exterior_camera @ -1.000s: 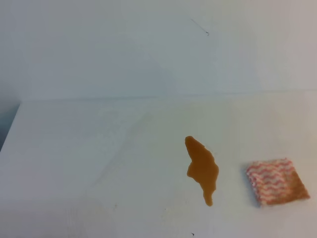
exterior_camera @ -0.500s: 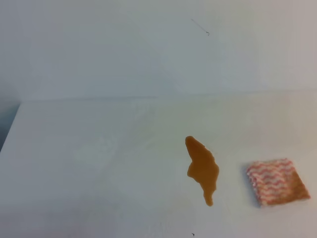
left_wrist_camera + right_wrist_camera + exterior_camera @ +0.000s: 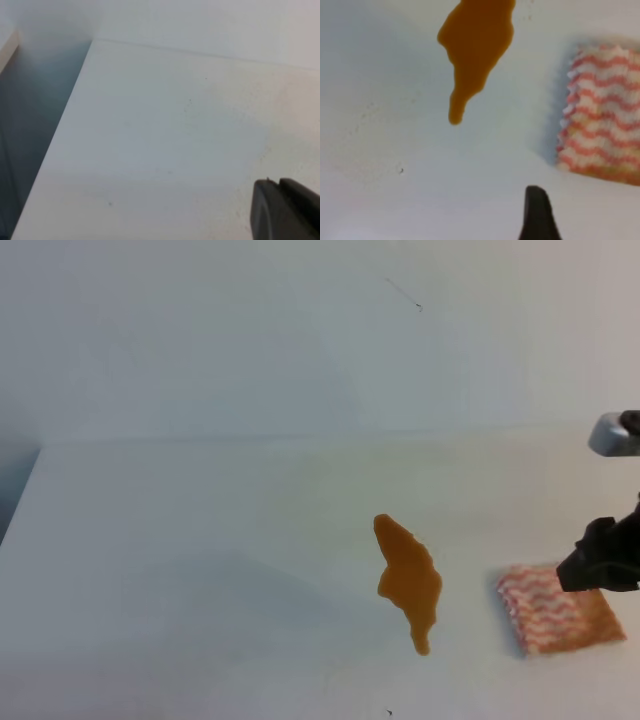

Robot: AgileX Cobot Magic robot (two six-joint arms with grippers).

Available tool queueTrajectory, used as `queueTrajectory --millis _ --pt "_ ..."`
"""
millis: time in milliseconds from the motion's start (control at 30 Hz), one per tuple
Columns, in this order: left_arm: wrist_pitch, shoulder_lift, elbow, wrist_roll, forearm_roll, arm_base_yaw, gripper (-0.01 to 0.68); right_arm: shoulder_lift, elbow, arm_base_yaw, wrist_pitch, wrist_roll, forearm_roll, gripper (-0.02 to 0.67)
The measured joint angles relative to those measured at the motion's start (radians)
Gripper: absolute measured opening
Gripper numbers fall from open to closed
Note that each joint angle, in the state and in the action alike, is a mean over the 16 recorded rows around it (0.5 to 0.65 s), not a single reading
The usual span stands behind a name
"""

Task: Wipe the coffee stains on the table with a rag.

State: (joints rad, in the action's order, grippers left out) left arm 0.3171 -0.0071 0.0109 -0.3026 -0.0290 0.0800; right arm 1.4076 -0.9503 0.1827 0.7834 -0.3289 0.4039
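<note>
One matte white table fills the frame; an amber, irregular stain lies centre-right, beside a wavy-striped rag. Right gripper overlaps it; finger state unclear.

Behind your desk you've got a plain white wall, meeting the far edge. Off the left edge, a shadowed blue-grey gap drops away. Light's soft and even, slightly cool.

No readable text, label, brand, number or sign on any visible surface.
</note>
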Motion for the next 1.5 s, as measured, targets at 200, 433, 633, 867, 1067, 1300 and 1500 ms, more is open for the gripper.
queueTrajectory --millis 200,433,633,867,1067,1300,1500 --pt "0.005 0.007 -0.011 0.0 0.0 0.0 -0.001 0.13 -0.024 0.042 -0.08 0.069 -0.065 0.445" --pt "0.005 0.007 -0.011 0.0 0.0 0.0 -0.001 0.275 -0.051 0.081 -0.175 0.171 -0.189 0.443" --pt "0.005 0.007 -0.011 0.0 0.0 0.0 -0.001 0.371 -0.058 0.084 -0.227 0.222 -0.281 0.417" --pt "0.005 0.007 -0.011 0.0 0.0 0.0 -0.001 0.436 -0.063 0.085 -0.241 0.224 -0.349 0.268" --pt "0.005 0.007 -0.011 0.0 0.0 0.0 -0.001 0.465 -0.078 0.086 -0.218 0.199 -0.375 0.105" --pt "0.005 0.007 -0.011 0.0 0.0 0.0 -0.001 0.468 -0.142 0.089 -0.146 0.133 -0.345 0.001" --pt "0.005 0.007 -0.011 0.0 0.0 0.0 -0.001 0.435 -0.221 0.114 -0.084 0.057 -0.282 -0.004"
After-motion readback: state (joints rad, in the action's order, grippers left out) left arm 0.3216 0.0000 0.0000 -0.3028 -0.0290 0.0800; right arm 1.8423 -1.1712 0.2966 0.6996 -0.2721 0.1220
